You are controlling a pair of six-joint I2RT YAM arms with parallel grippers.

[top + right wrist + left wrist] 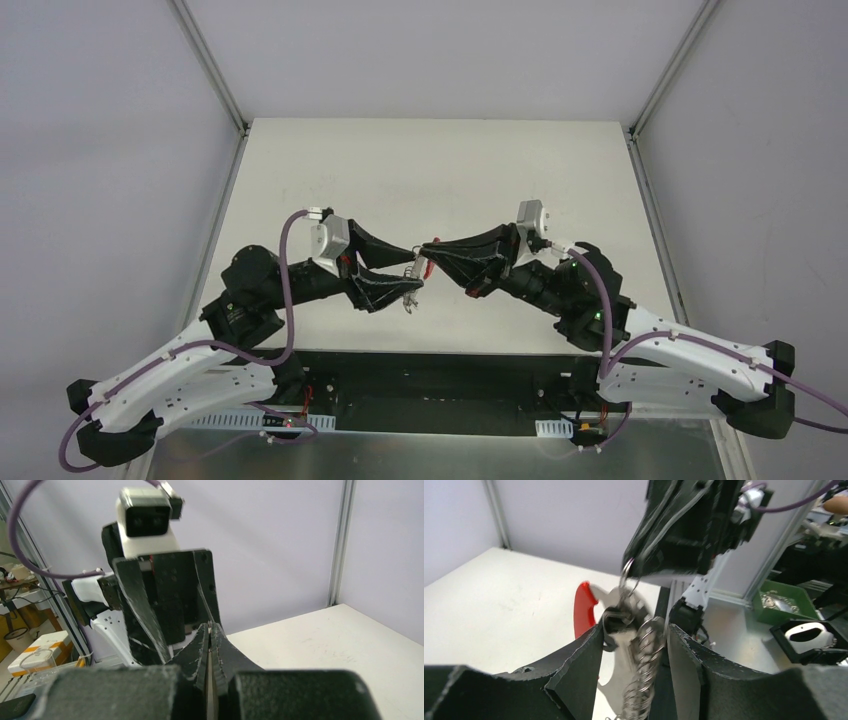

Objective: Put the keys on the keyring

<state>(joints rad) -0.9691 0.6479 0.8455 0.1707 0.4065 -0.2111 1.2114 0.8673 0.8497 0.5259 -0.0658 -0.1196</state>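
Both grippers meet in mid-air above the table (pixel 430 170). My left gripper (pixel 416 270) is part open around the keyring (pixel 411 268). In the left wrist view a wire coil (pixel 646 665), a grey-white strap (pixel 623 675) and a red tag (pixel 584 607) sit between its fingers (pixel 579 665). A small black piece (pixel 615 625) rests against the left finger; it may be the key's head, and no blade shows. My right gripper (pixel 432 246) is shut on a thin silver loop (pixel 626 575) at the bunch's top. That loop shows edge-on between the shut jaws in the right wrist view (pixel 209 630).
Metal frame posts (pixel 215 80) stand at the table's back corners, with grey walls behind. Off the table, a green bin (pixel 781 600) and a black tray holding a white part (pixel 809 640) show in the left wrist view. Purple cables (pixel 290 290) loop along both arms.
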